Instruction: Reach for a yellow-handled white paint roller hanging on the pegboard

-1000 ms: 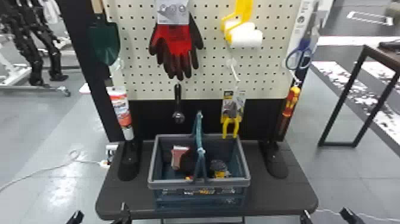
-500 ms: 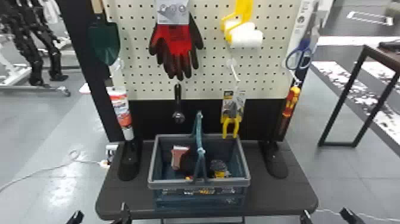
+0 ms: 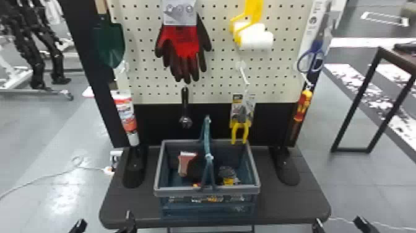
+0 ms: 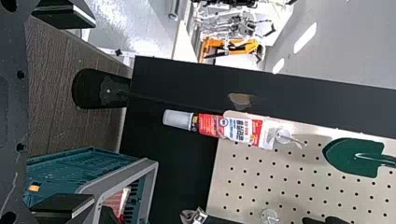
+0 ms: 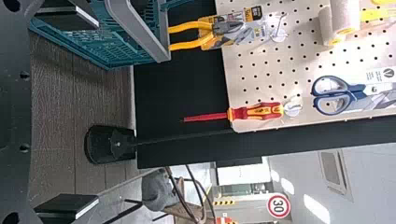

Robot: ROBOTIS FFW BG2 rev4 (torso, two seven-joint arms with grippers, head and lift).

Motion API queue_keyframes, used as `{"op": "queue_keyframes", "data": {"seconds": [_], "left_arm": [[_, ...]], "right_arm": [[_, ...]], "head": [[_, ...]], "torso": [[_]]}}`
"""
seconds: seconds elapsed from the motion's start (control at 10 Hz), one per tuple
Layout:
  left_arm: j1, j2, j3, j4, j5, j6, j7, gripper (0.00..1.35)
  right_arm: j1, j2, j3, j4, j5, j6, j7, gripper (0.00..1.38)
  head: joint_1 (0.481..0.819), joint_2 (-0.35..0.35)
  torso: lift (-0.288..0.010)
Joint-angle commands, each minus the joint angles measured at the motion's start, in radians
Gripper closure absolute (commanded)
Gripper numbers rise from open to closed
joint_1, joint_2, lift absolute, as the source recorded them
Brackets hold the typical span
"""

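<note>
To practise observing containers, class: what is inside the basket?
The basket holds a reddish item, something dark, a partly yellow item and an orange bit. Its handle and front wall hide parts, so what lies behind them cannot be told.

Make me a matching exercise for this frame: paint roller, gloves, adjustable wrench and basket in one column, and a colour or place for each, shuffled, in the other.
1. paint roller
2. gloves
3. adjustable wrench
4. basket

A. stands on the table
B. red and black
C. white with yellow
D. hangs below the gloves, dark handle up

Pairs: 1-C, 2-B, 3-D, 4-A
</note>
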Motion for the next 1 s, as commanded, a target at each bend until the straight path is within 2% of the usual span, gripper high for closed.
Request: {"op": "queue_keyframes", "data": {"seconds": [0.0,0.9], "left_arm": [[0.0,0.0,0.0,0.0,0.0,0.0,0.0,0.0],[0.0,0.0,0.0,0.0,0.0,0.0,0.0,0.0]], "right_arm": [[0.0,0.006,0.0,0.0,0.0,0.0,0.0,0.0],[0.0,0.006,0.0,0.0,0.0,0.0,0.0,0.0]], "head": [[0.549,0.0],[0.549,0.0]], "torso": [[-0.1],[-0.1]]}}
